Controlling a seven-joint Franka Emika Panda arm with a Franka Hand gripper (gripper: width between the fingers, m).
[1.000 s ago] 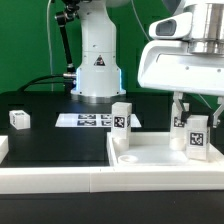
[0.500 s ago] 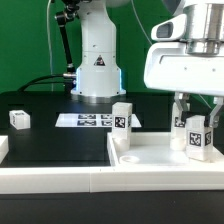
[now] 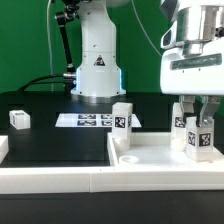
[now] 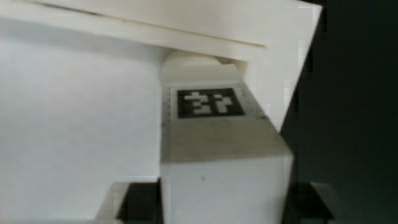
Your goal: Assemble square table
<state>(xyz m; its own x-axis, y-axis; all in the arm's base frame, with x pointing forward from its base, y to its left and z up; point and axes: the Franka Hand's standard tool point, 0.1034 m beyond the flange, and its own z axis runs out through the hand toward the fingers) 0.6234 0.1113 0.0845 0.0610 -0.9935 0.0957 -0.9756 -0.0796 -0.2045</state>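
In the exterior view, the square table top point(image 3: 150, 160) is seen lying on the black desk point(image 3: 60, 140) towards the exterior view's right, with its raised rim turned up. The claw point(image 3: 195, 120) is placed above the right part of this top. A white tagged leg point(image 3: 197, 142) is kept upright between its two fingers, so the claw is closed on this leg at a middle width. The bottom of the leg touches the top. Just beside it, further back and partly covered by one finger, a second leg point(image 3: 180, 123) is seen. A third leg point(image 3: 122, 117) is standing upright at the far corner of the top on the exterior view's left. A fourth leg point(image 3: 19, 118) is lying alone on the desk, well apart, at the exterior view's left. The marker board point(image 3: 88, 120) is laid flat in front of the white robot base point(image 3: 97, 60). A long white rail point(image 3: 50, 180) is seen along the near edge of the desk.

In the wrist view, the tagged leg point(image 4: 222, 150) is seen between the dark fingers point(image 4: 139, 203), which are pressed against its two sides. Its black-and-white tag point(image 4: 210, 101) is turned to the camera. The white top point(image 4: 71, 110) is seen on one side of the leg and the black desk point(image 4: 356, 90) on the other.
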